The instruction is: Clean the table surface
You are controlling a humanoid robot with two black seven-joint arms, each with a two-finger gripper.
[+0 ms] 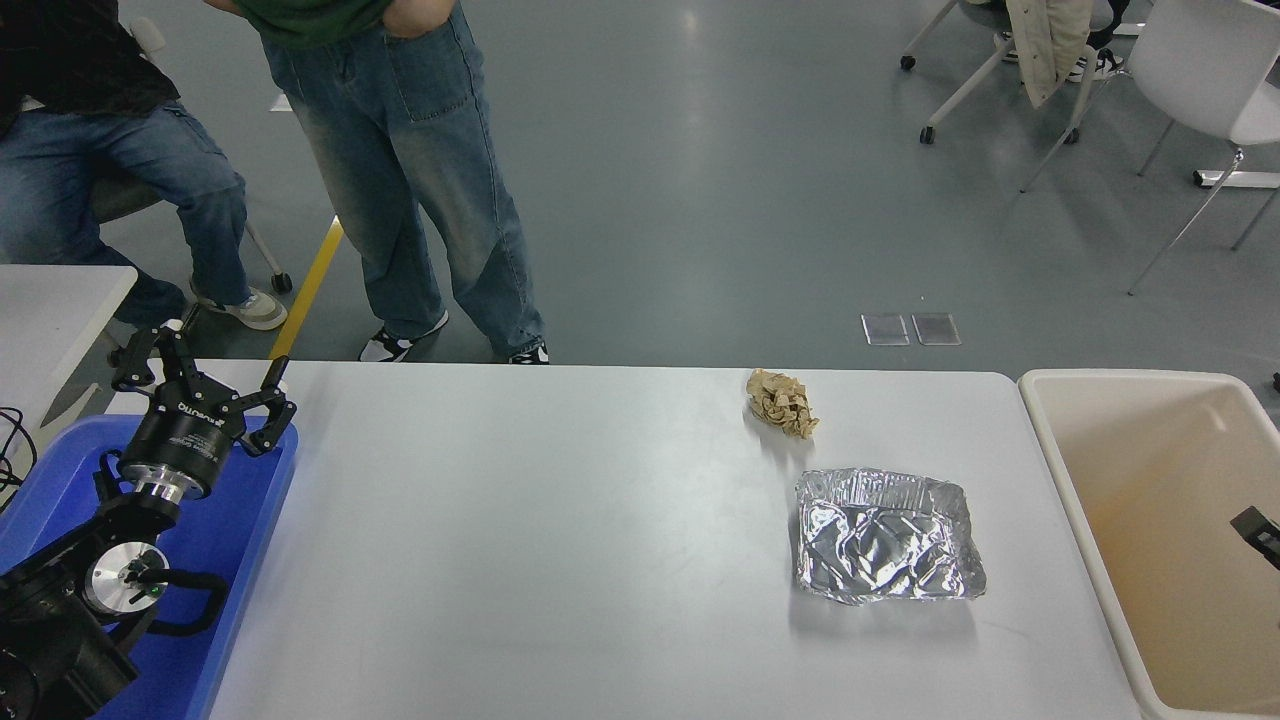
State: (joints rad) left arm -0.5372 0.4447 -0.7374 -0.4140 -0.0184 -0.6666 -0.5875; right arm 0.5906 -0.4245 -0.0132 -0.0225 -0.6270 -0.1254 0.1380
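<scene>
I see the table surface (560, 560) filling the middle of my view from the near edge up to the floor beyond: plain matte white, rounded at the far corners, with faint smudges. A beige bin (1090, 520) stands against its right end, and a blue tray (250, 560) lies over its left edge. Two things rest on the right part of the white top: a crumpled foil tray (883, 548), and just beyond it, apart from it, a small wad of brown paper (782, 402) near the far edge. My left gripper (205, 385) hangs parked above the blue tray with its fingers spread wide, holding nothing. Only a dark sliver of my right gripper (1258, 527) shows at the right edge, over the bin, and I cannot tell how its fingers stand. The white lettering on the left gripper's body is too small to read.
</scene>
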